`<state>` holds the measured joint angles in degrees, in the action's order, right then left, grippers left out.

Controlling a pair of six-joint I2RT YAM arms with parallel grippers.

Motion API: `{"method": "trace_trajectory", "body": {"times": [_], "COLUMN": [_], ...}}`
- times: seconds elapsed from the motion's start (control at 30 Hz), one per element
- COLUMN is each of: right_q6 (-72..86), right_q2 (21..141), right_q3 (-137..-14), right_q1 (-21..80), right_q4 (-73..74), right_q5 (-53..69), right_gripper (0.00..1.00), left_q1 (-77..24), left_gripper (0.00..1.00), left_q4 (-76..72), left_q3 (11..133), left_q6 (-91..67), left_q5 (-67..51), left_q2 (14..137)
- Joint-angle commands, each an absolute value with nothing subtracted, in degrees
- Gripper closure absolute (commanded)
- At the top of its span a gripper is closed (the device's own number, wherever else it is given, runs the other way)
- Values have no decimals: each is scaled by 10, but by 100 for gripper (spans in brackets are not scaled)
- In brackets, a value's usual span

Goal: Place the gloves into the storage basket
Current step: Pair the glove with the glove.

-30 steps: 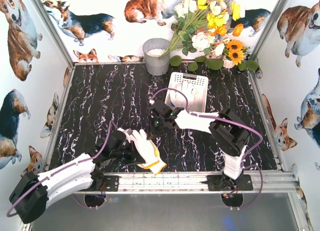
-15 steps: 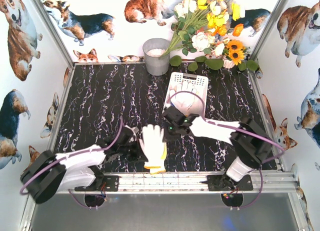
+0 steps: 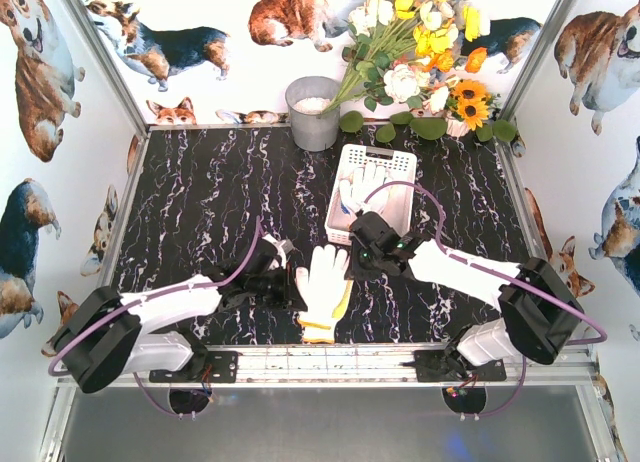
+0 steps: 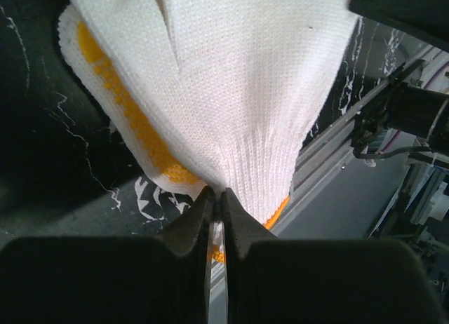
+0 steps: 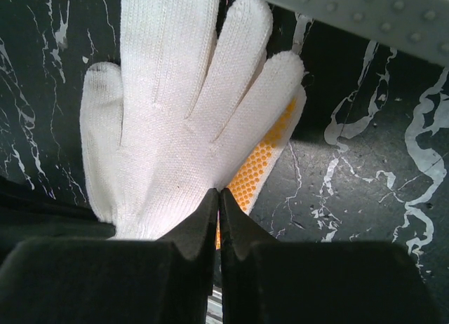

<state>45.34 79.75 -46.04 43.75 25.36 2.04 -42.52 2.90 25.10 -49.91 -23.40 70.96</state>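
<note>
Glove [image 3: 325, 287], white knit w/ orange-yellow cuff trim, is spread out over the black marbled surface [image 3: 200, 212] nr the front, btwn the two arms. Its fingers point to the far side and its cuff points toward the metal rail [image 3: 380, 360]. Can't tell if it rests fully on the surface. Right wrist cam shows orange-yellow grip dots along one edge; can't tell if that's the glove's underside or another layer beneath.

The left end effector [image 3: 292, 290] comes in from the L, at the glove's L side. In its wrist cam the fingers are clenched on the ribbed cuff end, w/ fabric bunched to a point right at the tips, so it's grasping the glove.

The right end effector [image 3: 353, 262] reaches in from the R, against the glove's R side nr the glove fingers. In its wrist cam the fingers are pressed together w/ only a hairline slit, tips at the palm edge. Can't tell whether any fabric is caught btwn them.

The storage basket [image 3: 385, 160], white plastic w/ perforated walls, stands just beyond the right end effector, apart from the held glove. Inside lies a second white glove [image 3: 362, 189].

A grey metal bucket [image 3: 313, 117] stands at the far edge, L of the basket. Flowers [image 3: 415, 52] are at the far R corner.
</note>
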Motion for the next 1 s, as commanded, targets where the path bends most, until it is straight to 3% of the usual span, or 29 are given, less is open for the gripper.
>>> {"method": "trace_trajectory", "body": {"times": [0.0,0.53,0.97], "right_q6": [461,460,460], "right_q2": [772,701,754], "right_q3": [-475,-436,-414], "right_q1": [436,448,453], "right_q4": [244,231,171], "right_q5": [13,25,35], "right_gripper": [100,100,100], "left_q1": [-436,-487,-529], "left_gripper": [100,100,100], "left_q4": [50,74,60], "left_q3": [256,258,235], "left_q6": [-498,-519,-539], "left_q5": [-248,-229,-184], "left_q2": [671,612,632]}}
